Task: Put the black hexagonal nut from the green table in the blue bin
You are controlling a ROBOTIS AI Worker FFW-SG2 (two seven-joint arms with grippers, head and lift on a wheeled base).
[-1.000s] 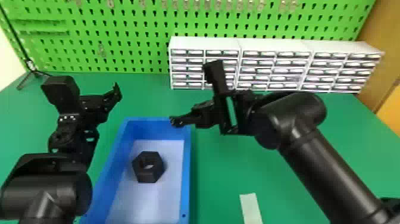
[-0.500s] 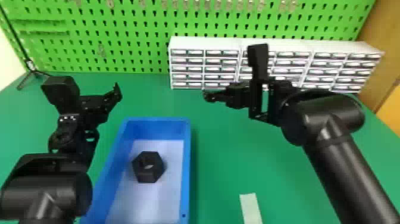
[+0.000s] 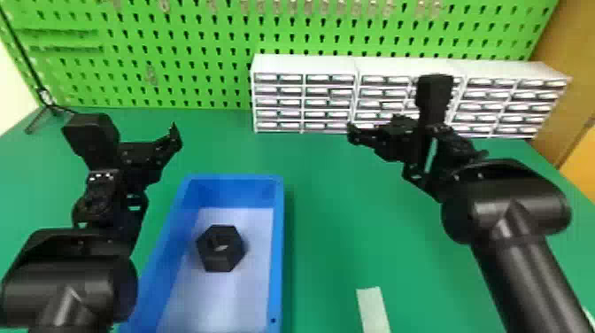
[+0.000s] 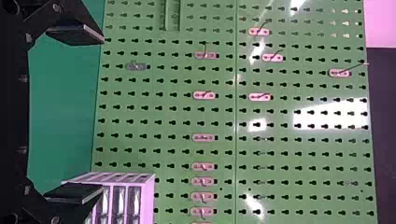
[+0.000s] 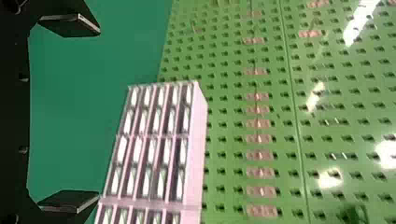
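the black nut (image 3: 220,261) lies flat on the floor of the blue bin (image 3: 279,248), within its walls, where the task calls for it. placement judged complete; the bin floor bears it, so no grip is needed. the right claw (image 5: 99,113), fingers spread and holding nothing, hangs above the green table (image 3: 327,243), right of the bin, presumably to keep off the nut. the left claw (image 4: 102,115), likewise spread, is left of the bin, apparently parked. the drawer units (image 3: 305,62) stand behind, against the pegboard (image 3: 133,53).
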